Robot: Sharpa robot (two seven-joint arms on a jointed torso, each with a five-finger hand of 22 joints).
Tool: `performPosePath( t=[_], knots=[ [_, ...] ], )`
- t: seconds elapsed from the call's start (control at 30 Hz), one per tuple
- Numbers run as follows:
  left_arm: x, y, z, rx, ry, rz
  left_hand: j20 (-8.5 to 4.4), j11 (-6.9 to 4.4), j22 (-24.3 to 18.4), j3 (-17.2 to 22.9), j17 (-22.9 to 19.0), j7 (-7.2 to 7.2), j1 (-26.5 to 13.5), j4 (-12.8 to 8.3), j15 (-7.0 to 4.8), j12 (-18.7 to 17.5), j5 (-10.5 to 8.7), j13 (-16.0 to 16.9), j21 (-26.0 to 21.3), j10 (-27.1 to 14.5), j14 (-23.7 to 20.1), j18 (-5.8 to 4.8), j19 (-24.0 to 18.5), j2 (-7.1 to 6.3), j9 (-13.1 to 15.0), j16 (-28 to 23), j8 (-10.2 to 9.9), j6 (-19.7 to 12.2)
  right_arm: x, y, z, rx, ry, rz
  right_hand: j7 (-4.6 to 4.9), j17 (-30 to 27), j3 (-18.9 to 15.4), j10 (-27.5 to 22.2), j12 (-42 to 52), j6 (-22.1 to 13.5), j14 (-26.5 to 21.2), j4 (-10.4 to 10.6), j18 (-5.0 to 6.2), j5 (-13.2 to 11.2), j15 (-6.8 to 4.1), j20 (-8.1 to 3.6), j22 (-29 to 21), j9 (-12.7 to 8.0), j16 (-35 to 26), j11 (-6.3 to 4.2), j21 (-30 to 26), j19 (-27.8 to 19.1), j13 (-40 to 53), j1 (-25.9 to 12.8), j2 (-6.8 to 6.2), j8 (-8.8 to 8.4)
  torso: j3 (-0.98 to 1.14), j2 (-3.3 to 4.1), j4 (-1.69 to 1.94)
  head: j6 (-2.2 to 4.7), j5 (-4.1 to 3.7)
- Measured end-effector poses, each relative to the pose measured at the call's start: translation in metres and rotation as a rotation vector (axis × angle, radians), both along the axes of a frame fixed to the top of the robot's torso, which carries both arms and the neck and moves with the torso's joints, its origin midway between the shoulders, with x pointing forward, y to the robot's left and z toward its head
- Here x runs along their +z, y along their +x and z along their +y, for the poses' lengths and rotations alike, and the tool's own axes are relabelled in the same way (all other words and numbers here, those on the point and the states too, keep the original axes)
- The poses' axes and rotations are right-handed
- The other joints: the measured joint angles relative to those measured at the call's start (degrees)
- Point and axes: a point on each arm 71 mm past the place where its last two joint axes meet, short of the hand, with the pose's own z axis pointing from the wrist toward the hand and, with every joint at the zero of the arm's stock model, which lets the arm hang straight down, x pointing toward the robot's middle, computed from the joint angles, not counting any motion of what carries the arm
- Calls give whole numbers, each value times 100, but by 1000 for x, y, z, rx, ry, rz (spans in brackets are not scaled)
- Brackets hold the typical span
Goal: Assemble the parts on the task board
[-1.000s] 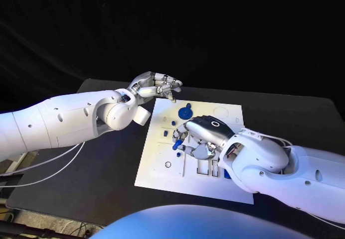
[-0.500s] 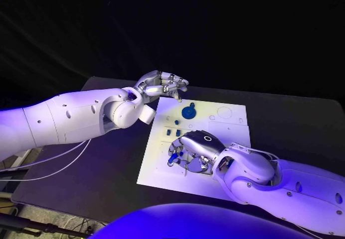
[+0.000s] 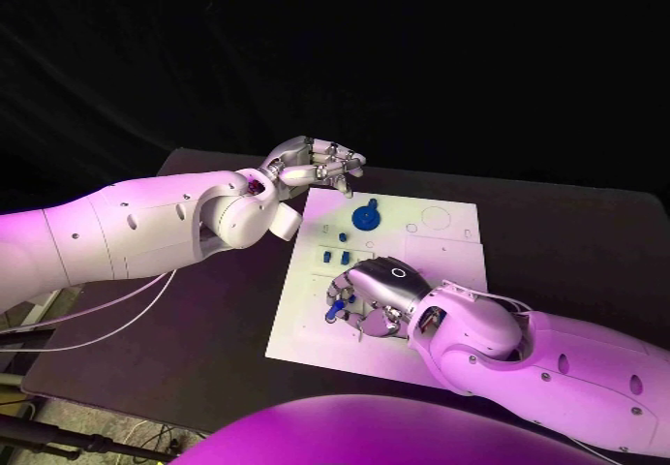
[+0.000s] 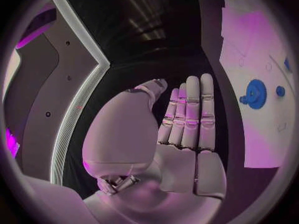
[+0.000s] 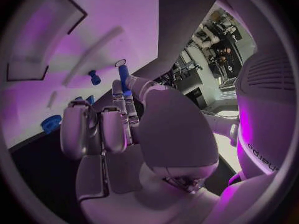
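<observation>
- The white task board (image 3: 426,247) lies flat in the middle of the black surface (image 3: 587,242), and every place below is given relative to it.
- The right hand (image 3: 366,295) hangs over the board's near half, on the side toward the left arm, with its fingers curled downward.
- A small blue peg (image 3: 334,309) is pinched between the tips of the right hand's fingers, just above the board; in the right wrist view the same blue peg (image 5: 124,79) stands up between the thumb and a finger (image 5: 117,92).
- Beside that peg in the right wrist view, a small ring-shaped hole (image 5: 120,62) shows in the board, and another short blue peg (image 5: 94,76) stands on the board close by.
- The left hand (image 3: 316,165) hovers above the surface just beyond the board's far corner, on the left arm's side, clear of the board.
- The left hand's fingers are curled in toward the palm in the head view; in the left wrist view the fingers (image 4: 187,114) lie side by side, and nothing shows between them.
- A round blue gear (image 3: 366,216) lies on the far part of the board, near the left hand; in the left wrist view the blue gear (image 4: 254,91) lies flat on the white plate with a small blue stud (image 4: 280,90) just beside it.
- Two short blue pegs (image 3: 335,258) stand side by side in the board between the gear and the right hand.
</observation>
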Motion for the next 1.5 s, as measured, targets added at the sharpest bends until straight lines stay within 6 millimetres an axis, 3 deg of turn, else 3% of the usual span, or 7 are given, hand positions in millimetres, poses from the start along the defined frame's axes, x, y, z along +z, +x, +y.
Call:
performPosePath(
  t=[0.8, 0.83, 0.93, 1.07, 1.2, 1.4, 1.5],
  knots=[
    [0, 0, 3, 3, 1, 2, 0, 0, -1, 0, -1, 0, 0, 0, 0, 0, 0, -1, 0, 0, 0, 0, 0, 0, -1, 0, 0, 0, -7, 0, 8, 26, -67, -24, 27, 7, 26, -1, -52, -30, 0, -27, 0, -5, 0, 0, -2, 33, 0, 3, -27, 0, 5, 8, 4, 11, -9, -2, 4, -1, 13],
    [0, 0, 3, 3, 1, 2, 0, 0, 1, 2, 1, 0, -1, -1, 0, 0, 0, 0, 0, 0, 0, 0, 0, 1, 1, 0, -11, 0, -7, 0, 9, 27, -69, -26, 55, -12, 30, -15, -79, -58, 0, -52, 0, 2, 0, 0, -2, 34, -1, 33, -51, 0, 16, -30, -33, 11, -10, -2, 4, -1, 17],
    [0, -1, 3, 4, 1, 2, 0, 0, 7, 16, 9, 0, -24, -16, 0, 0, 0, 5, 0, 0, 0, 0, 0, 23, 6, 0, -21, 0, -7, -2, 10, 33, -72, -30, 130, -68, -34, -156, -145, -157, 13, -96, 0, 268, 31, 0, -2, 331, -34, 107, -113, 0, 34, -253, -257, 5, -10, -1, 4, -1, 26],
    [0, -1, 4, 5, 2, 2, 0, 0, 7, 16, 8, 0, -24, -16, 0, 0, 0, 5, 0, 0, 0, 0, 0, 23, 6, 0, -21, 0, -9, -4, 12, 42, -76, -28, 188, -155, -128, -434, -222, -415, -43, -62, 1, 278, 104, 59, -2, 248, -91, 168, -264, 4, 9, -470, -472, -197, -9, 1, 4, -1, 26],
    [0, -1, 4, 5, 2, 3, 0, 0, 7, 16, 8, 0, -23, -16, 0, 0, 0, 5, 0, 0, 0, 0, 0, 23, 5, 0, -21, 0, -11, -5, 11, 43, -80, -29, 199, -243, -175, -557, -222, -573, -73, -62, 1, 278, 133, 94, -3, 176, -124, 205, -393, 10, 35, -508, -510, -326, -9, 1, 4, -1, 24],
    [0, -1, 4, 5, 2, 3, 0, 0, 7, 16, 8, 0, -23, -16, 0, 0, 0, 5, 0, 0, 0, 0, 0, 23, 5, 0, -21, 0, -11, -5, 7, 32, -77, -38, 217, -323, -256, -668, -203, -591, -94, -61, 1, 278, 154, 106, -3, 153, -170, 213, -505, -2, 59, -568, -571, -348, -7, -2, 3, -1, 26],
    [0, -1, 4, 5, 3, 4, 0, 0, 7, 16, 8, 0, -23, -16, 0, 0, 0, 5, 0, 0, 0, 0, 0, 23, 5, 0, -21, 0, -10, -5, 5, 21, -71, -45, 211, -583, -460, -962, -139, -668, -252, -59, 1, 279, 184, 146, -3, 118, -325, 225, -946, -42, 91, -573, -575, -437, -7, -3, 3, -1, 27]
  ],
)
